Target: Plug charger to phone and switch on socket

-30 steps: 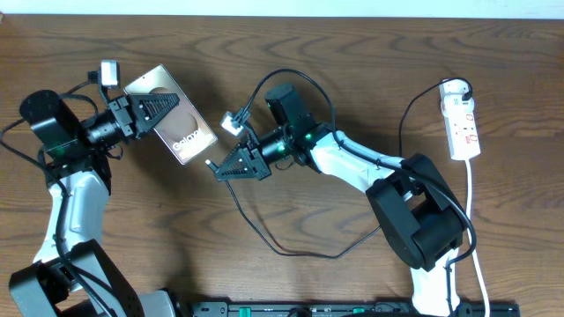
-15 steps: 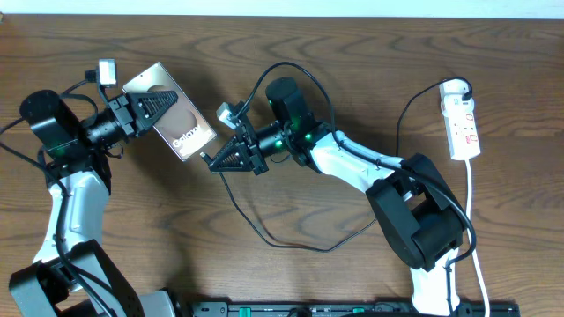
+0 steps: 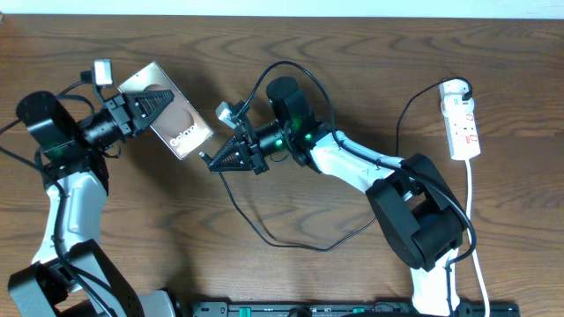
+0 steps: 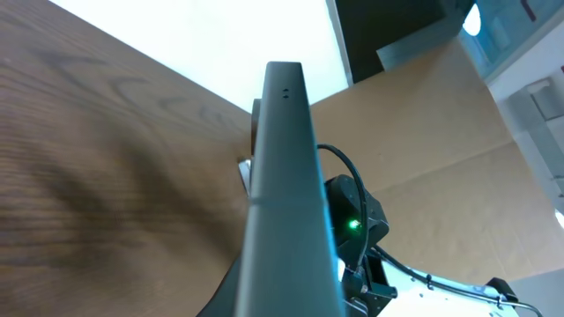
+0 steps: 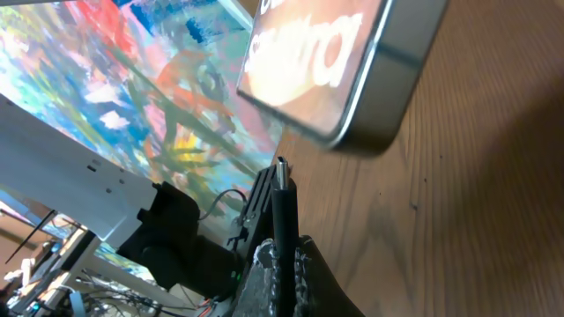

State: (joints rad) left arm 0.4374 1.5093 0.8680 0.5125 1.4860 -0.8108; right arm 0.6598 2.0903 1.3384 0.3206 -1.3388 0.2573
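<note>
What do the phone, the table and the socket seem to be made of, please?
Phone: glossy bronze face, likely glass, with a grey metallic-looking rim that catches the light.
Table: brown wood or wood-look laminate, with visible grain.
Socket: smooth white body, probably moulded plastic.

Between the left fingers (image 3: 152, 107) the flat glossy bronze-brown phone (image 3: 187, 134) shows a smooth satin metal rim, above a matt grained brown wooden table (image 3: 291, 44).
</note>
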